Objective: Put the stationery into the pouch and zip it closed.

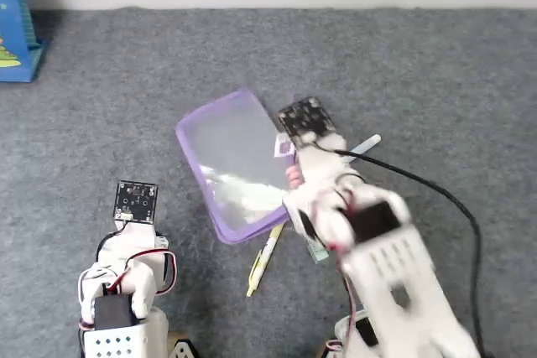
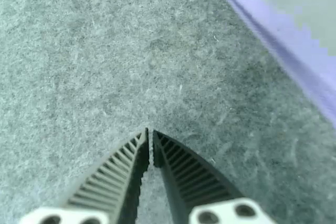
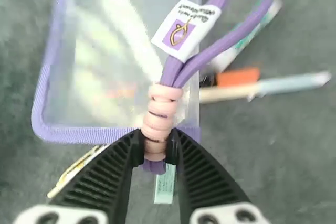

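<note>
Pouch point(image 3: 121, 51) lies just beyond the right tool point(image 3: 155, 142), clamped on its pink coil point(image 3: 160, 114). Left tool point(image 2: 150, 135), closed, sits beside it.

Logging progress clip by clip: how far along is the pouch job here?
Done: nothing yet; the yellow pen and pale blue pen lie on the carpet outside the pouch. In hand: the right gripper is shut on the pouch's pink pull. The left gripper is shut over carpet. Left: loading the stationery, then zipping.
</note>
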